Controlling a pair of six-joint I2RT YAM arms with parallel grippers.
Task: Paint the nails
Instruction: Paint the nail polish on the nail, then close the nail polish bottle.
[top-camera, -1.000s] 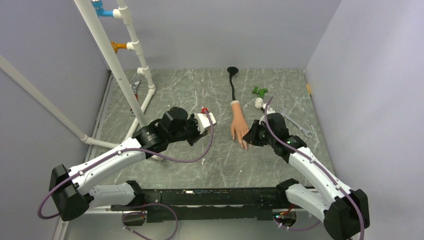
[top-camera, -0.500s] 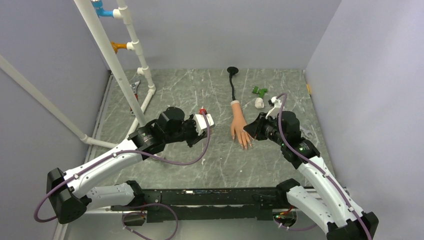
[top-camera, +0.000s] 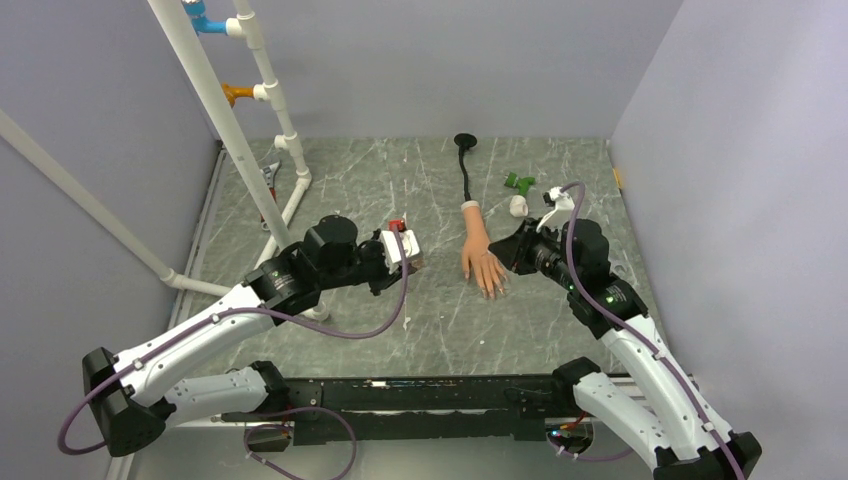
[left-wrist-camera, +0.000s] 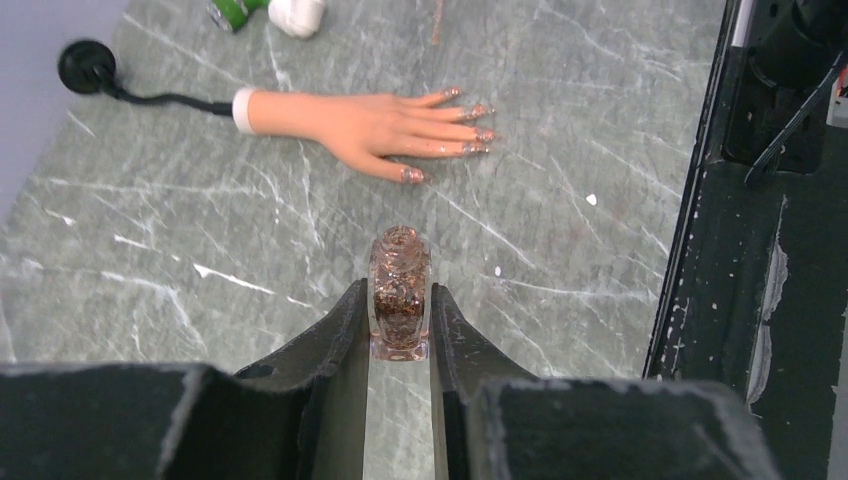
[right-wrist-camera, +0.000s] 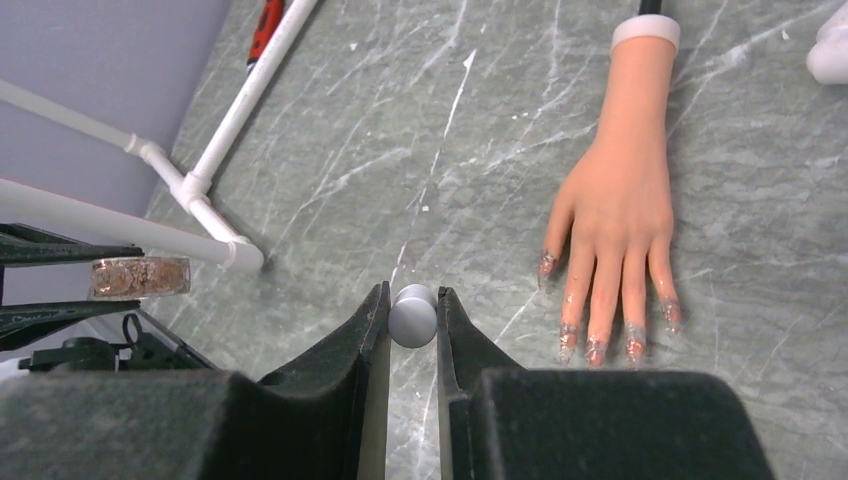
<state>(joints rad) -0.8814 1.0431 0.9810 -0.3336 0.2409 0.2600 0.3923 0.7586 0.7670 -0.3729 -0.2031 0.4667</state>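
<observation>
The peach mannequin hand lies flat at mid-table, its fingers pointing toward the arms. Its nails carry glittery coppery polish, and they also show in the left wrist view as nails. My left gripper is shut on a small clear bottle of copper glitter polish, left of the hand. My right gripper is shut on a round grey cap, hovering just right of the fingers. The brush under the cap is hidden. In the top view the left gripper and right gripper flank the hand.
A white pipe frame rises at the left. A black cable with a round foot runs back from the wrist. A green piece, a white lump and a wrench lie back right. A black rail lines the near edge.
My right gripper has lifted off the fingertips with the cap. My left gripper has risen slightly with the bottle.
</observation>
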